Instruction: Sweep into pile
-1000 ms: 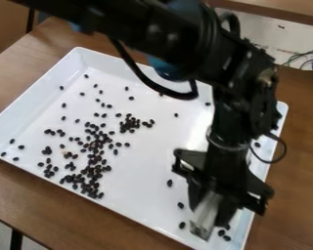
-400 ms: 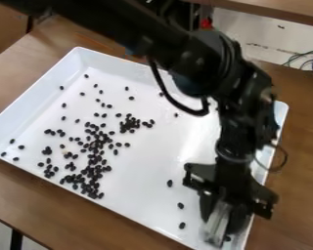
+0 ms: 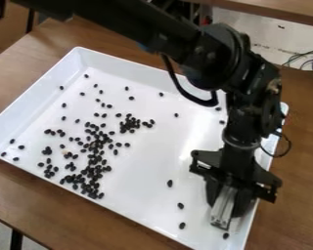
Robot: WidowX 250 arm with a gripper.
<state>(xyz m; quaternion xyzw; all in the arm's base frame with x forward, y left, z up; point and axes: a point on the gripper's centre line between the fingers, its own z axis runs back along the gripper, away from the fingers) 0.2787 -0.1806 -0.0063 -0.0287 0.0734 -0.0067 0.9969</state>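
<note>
I judge it half-done: my black two-finger gripper [image 3: 228, 207] clasps a pale, blocky sweeping tool [image 3: 223, 211] by the white rectangular tray's [image 3: 152, 183] near-right corner, small black oval beans [image 3: 92, 172] clumping toward its near edge, strays left to gather.

Tray [image 3: 152, 190] partly behind arm [image 3: 245, 80]

Lit brightly over tray [image 3: 146, 180].
Glares white off its floor near arm [image 3: 247, 73]; shows faint highlights on dark joints.
</note>
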